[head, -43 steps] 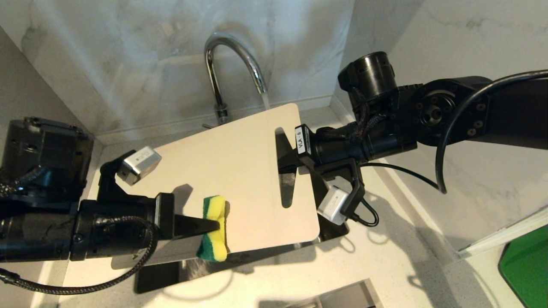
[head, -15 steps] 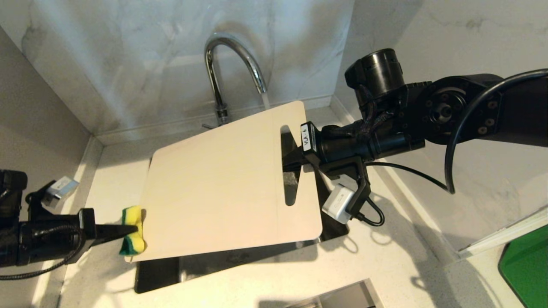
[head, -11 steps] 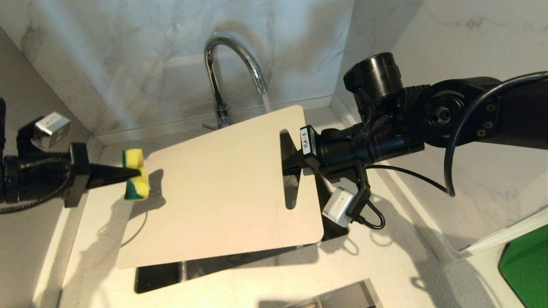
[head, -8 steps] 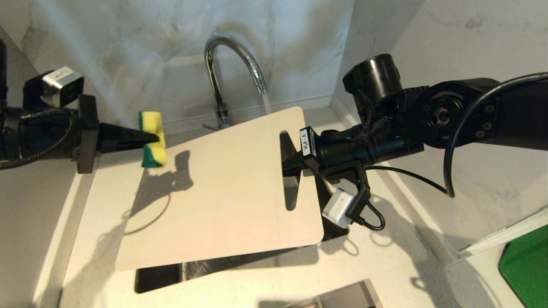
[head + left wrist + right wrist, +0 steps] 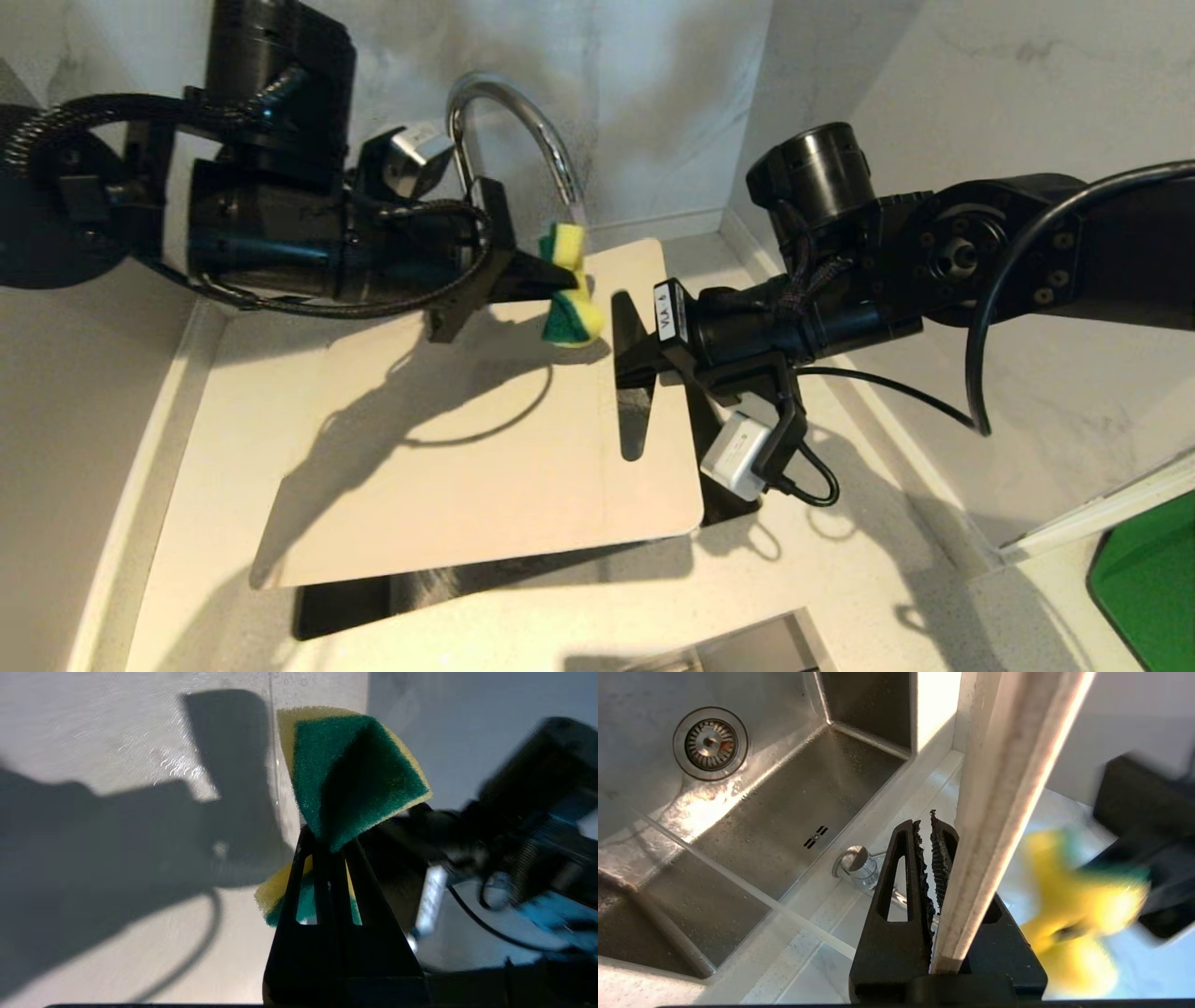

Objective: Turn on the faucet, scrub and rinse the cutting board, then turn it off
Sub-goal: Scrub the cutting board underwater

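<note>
Above the sink [image 5: 752, 812], the cutting board [image 5: 467, 439] hung tilted, clamped at its slot end by the right gripper [image 5: 627, 350]. The left gripper [image 5: 560, 280], fingers shut on the sponge [image 5: 568, 299], hovered by the faucet [image 5: 509, 121]. Hard scrubbing there could lever the board loose from its thin edge grip.

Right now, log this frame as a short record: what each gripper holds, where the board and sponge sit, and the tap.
left gripper: shut on the sponge, over the board's far end beside the slot handle
right gripper: shut on the cutting board at its slot-handle end
cutting board: held over the sink
faucet: behind the left arm
water: thin stream visible in the right wrist view
</note>
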